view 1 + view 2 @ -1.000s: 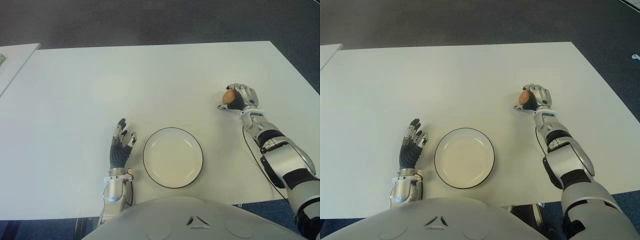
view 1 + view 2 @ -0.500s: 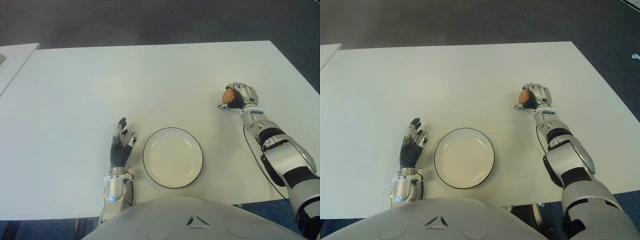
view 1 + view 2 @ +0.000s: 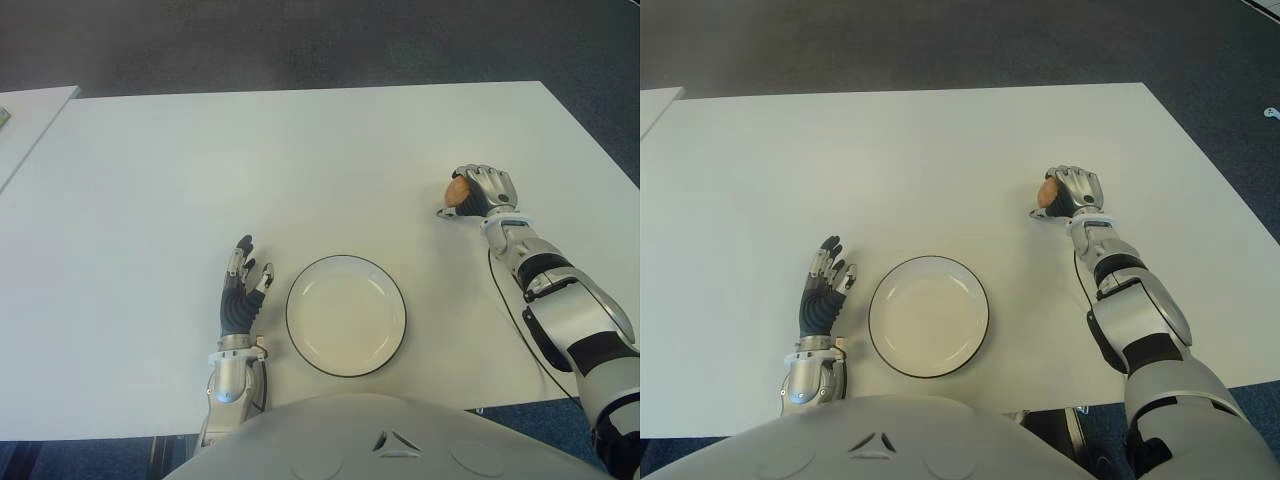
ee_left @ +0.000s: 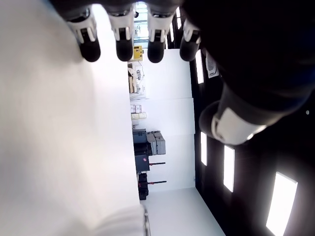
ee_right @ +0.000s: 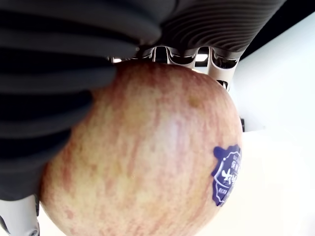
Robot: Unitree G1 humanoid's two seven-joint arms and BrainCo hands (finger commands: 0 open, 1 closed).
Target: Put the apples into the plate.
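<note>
My right hand is at the right side of the white table, its fingers curled around a red-yellow apple. The right wrist view is filled by that apple, which carries a small blue sticker and is wrapped by the fingers. A white plate with a dark rim sits empty near the table's front edge, left of and nearer than the apple. My left hand shows just left of the plate, fingers straight and holding nothing.
A second white table's corner shows at the far left. Dark carpet lies beyond the table's far edge. A black cable runs along my right forearm.
My right hand with the apple has stayed in place. The left hand and the plate have not moved.
</note>
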